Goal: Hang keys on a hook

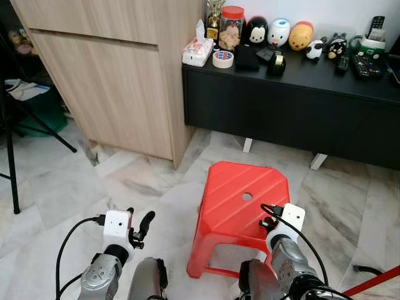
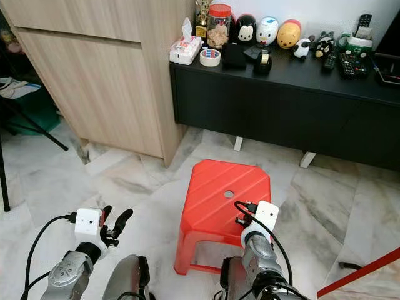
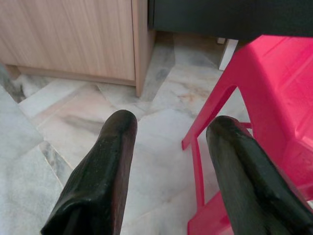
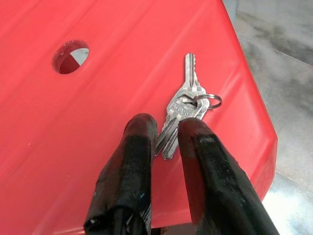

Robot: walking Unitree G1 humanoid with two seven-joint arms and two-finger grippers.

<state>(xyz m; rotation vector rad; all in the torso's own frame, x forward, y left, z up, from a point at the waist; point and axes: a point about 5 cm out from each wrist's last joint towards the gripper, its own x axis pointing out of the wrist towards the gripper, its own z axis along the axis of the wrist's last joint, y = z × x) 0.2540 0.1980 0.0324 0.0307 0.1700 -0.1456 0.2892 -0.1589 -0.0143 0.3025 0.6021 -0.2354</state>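
Keys (image 4: 182, 113) are lying flat on the red stool (image 1: 234, 206), near its edge and well apart from its round hole (image 4: 70, 50). Their long axis is running away from the right hand (image 4: 166, 128), one blade pointing outward, the ring (image 4: 208, 101) sitting to the side. Stamped lettering on one key is too small to read. The right hand's fingers are narrowly parted at the bunch's near end. The left hand (image 3: 171, 128) is hanging open over marble floor (image 1: 75, 187).

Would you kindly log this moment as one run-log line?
right gripper: closing on keys | keys: flat on red stool | left gripper: open, idle
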